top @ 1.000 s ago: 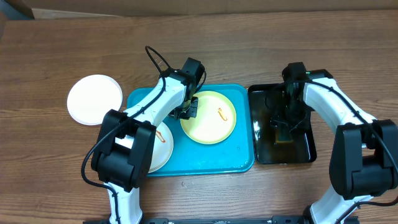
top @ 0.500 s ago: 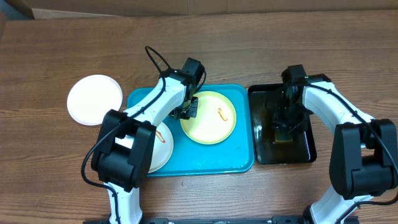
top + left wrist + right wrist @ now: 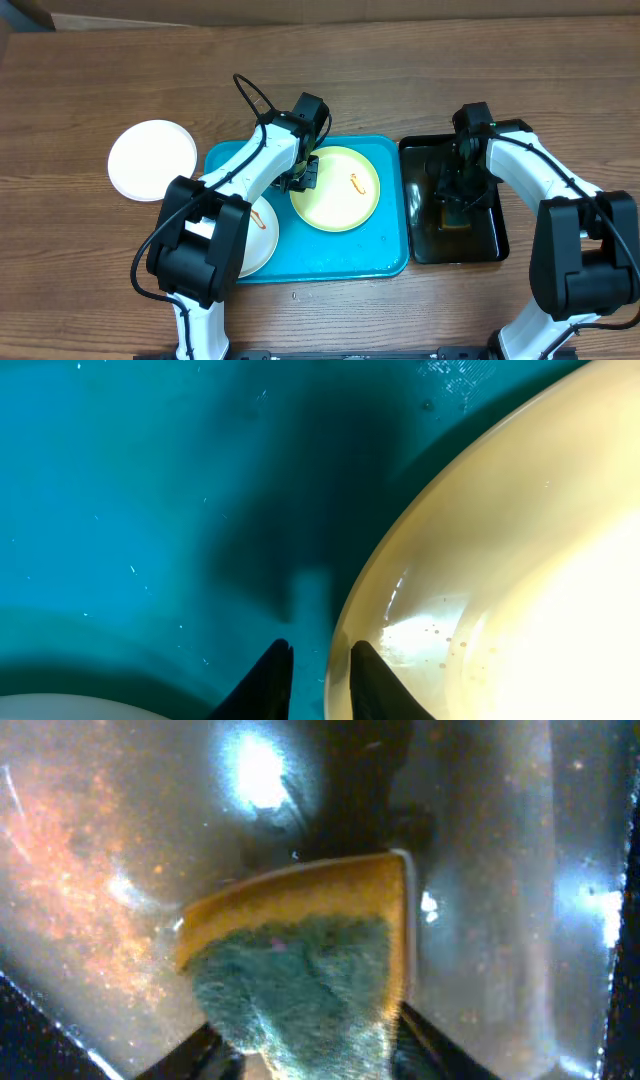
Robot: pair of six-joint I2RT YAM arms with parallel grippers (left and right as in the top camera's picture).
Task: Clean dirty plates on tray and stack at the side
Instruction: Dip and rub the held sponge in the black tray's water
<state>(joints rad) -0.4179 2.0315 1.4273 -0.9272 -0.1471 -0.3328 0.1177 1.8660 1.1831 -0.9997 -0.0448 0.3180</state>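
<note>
The pale yellow-green plate [image 3: 340, 190], with an orange smear, lies in the right half of the turquoise tray [image 3: 340, 255]. My left gripper [image 3: 301, 178] straddles its left rim; in the left wrist view the jaws [image 3: 320, 680] close on the rim of the plate [image 3: 500, 580]. A white plate [image 3: 262, 240] with a smear lies at the tray's left, partly under the left arm. Another white plate [image 3: 152, 160] sits on the table left of the tray. My right gripper [image 3: 455, 200] is closing on a yellow-and-green sponge [image 3: 300, 960], its jaws [image 3: 310, 1045] low in the black tray.
The black tray [image 3: 420, 235] stands right of the turquoise tray, touching it, and its bottom looks wet [image 3: 90, 870]. The left arm reaches across the turquoise tray's left half. Bare wooden table [image 3: 400, 70] lies behind and in front.
The right gripper at the sponge has shifted slightly inside the black tray. The left arm and the plates have not moved.
</note>
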